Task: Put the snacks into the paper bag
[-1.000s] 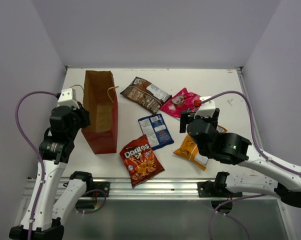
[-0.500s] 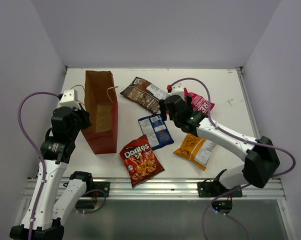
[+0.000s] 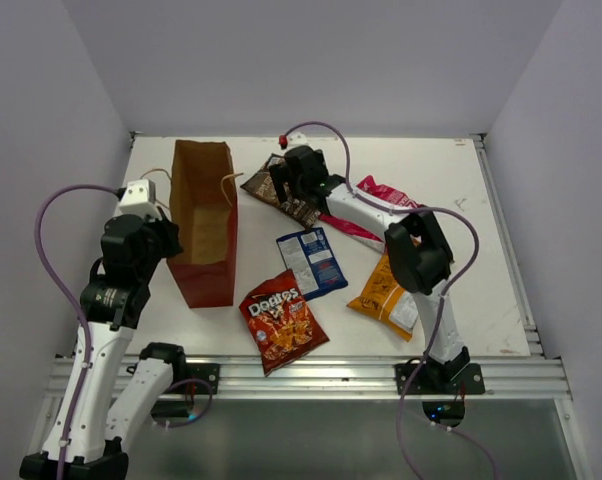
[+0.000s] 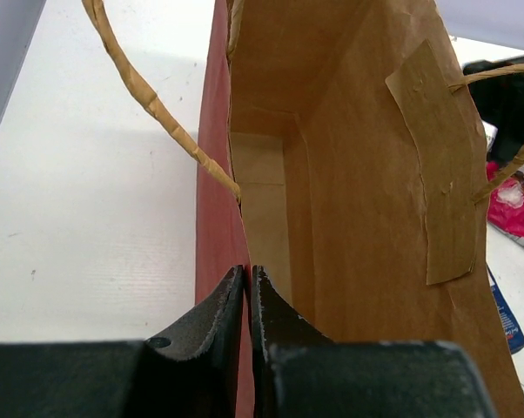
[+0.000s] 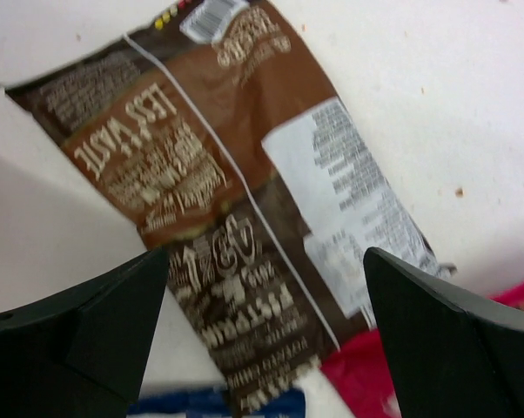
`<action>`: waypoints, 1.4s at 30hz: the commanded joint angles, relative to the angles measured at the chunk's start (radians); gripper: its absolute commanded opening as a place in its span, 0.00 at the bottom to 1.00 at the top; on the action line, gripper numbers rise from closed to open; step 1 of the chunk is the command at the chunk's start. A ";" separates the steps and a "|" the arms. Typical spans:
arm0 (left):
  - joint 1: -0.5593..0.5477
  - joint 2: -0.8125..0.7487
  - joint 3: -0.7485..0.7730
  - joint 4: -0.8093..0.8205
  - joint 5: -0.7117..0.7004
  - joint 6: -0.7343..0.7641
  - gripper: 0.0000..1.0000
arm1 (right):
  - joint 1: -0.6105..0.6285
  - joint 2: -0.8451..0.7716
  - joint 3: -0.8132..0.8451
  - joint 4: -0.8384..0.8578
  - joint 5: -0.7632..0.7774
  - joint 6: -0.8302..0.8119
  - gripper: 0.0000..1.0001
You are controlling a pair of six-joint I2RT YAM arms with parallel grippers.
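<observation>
While all five snacks lie on table (image 3: 471, 260), outside bag (image 3: 201, 215), count runs thus.
- bag: one, upright, mouth open, left side of table; two string handles (image 4: 149, 96).
- snacks: five, flat, right of bag. One brown (image 5: 236, 192) at back, one pink (image 3: 389, 192) beside it, one blue (image 3: 311, 262) mid-table, one Doritos (image 3: 281, 320) nearest front, one orange (image 3: 386, 295) at right.
- grippers: two. left gripper (image 4: 247, 283) has fingers pressed together on bag's near wall (paper edge between them). right gripper (image 5: 266, 261) has fingers spread wide, poised over brown.
</observation>
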State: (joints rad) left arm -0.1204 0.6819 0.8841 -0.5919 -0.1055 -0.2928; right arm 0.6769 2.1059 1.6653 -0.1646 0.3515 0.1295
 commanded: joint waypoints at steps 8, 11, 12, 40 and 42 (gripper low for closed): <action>-0.002 -0.022 -0.007 0.047 0.018 0.034 0.11 | -0.013 0.335 0.514 -0.191 -0.010 -0.076 0.95; -0.002 -0.025 -0.007 0.047 0.018 0.035 0.11 | -0.013 0.341 0.496 -0.200 0.032 -0.088 0.94; -0.002 -0.027 -0.007 0.047 0.018 0.035 0.11 | -0.014 0.336 0.463 -0.196 0.047 -0.090 0.94; -0.002 -0.019 -0.020 0.055 0.010 0.035 0.11 | -0.027 0.068 0.202 -0.147 0.193 -0.122 0.00; -0.002 -0.019 -0.022 0.055 0.010 0.035 0.11 | -0.025 0.020 0.194 -0.161 0.205 -0.158 0.00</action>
State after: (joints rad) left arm -0.1204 0.6586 0.8684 -0.5842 -0.1001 -0.2718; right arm 0.6598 2.2971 1.8603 -0.3115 0.4854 0.0174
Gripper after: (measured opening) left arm 0.110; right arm 0.014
